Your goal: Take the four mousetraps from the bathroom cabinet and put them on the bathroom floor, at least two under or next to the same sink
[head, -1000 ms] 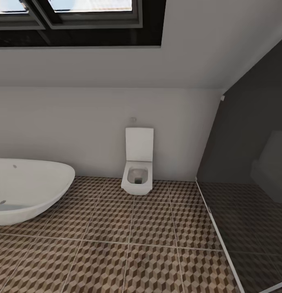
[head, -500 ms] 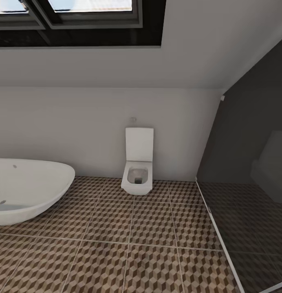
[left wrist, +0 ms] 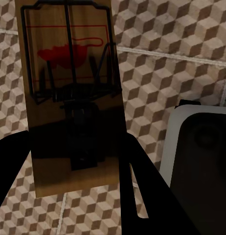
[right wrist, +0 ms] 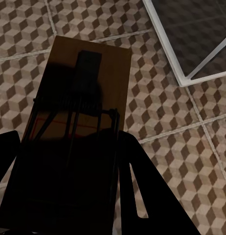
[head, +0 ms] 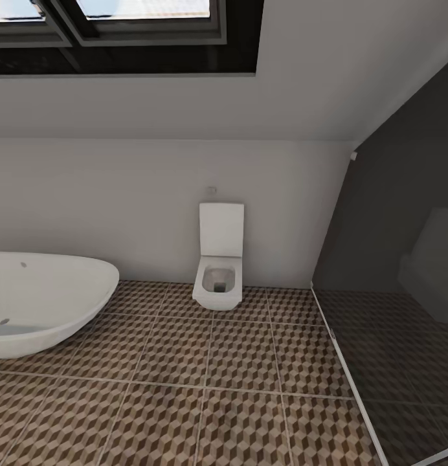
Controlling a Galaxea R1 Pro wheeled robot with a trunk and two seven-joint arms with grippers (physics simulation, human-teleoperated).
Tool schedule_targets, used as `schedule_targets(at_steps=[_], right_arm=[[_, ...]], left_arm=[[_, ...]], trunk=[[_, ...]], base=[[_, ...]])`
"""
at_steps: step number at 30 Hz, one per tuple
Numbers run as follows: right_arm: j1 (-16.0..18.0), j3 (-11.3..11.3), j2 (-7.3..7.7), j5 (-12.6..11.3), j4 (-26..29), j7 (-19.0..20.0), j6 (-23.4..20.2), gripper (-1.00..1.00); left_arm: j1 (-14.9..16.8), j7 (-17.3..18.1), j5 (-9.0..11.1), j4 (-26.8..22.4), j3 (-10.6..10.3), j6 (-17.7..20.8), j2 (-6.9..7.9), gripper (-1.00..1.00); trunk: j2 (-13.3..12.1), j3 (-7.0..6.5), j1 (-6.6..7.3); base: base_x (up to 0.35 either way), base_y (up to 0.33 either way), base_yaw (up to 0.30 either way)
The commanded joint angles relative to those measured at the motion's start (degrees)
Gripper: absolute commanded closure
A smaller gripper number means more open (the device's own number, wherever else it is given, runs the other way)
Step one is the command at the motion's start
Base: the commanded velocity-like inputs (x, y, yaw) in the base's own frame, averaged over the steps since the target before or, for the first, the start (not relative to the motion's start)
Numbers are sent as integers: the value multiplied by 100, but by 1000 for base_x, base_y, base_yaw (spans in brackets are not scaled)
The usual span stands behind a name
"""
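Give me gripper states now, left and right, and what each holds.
Left gripper: shut on a mousetrap, over the bathroom floor.
Right gripper: shut on a second mousetrap, also above the tiles.

bathtub: cut off at the head view's left edge
right mousetrap: near end lost in shadow between the pincer fingers

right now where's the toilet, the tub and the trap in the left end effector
toilet (head: 217, 281), head view, bowl rim
tub (head: 56, 291), head view, outer wall
mousetrap (left wrist: 74, 105), left wrist view, board middle
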State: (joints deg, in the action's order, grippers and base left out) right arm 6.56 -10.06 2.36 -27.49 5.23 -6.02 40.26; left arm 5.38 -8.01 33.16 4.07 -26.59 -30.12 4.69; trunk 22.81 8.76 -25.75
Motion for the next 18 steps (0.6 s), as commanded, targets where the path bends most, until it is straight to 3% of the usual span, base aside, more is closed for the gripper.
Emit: schedule_targets(at_steps=[1,18], right_arm=[[3,-50,1,-12,3,-49,9,100],[3,-49,1,-13,0,-49,9,100]], left_arm=[[7,-34,-12,14,-40,-20,-3,100],[7,-34,-15,14,-40,-19,-3,100]], trunk=[[11,11,-3],[11,11,-3]], base=[[0,0,0],[0,0,0]])
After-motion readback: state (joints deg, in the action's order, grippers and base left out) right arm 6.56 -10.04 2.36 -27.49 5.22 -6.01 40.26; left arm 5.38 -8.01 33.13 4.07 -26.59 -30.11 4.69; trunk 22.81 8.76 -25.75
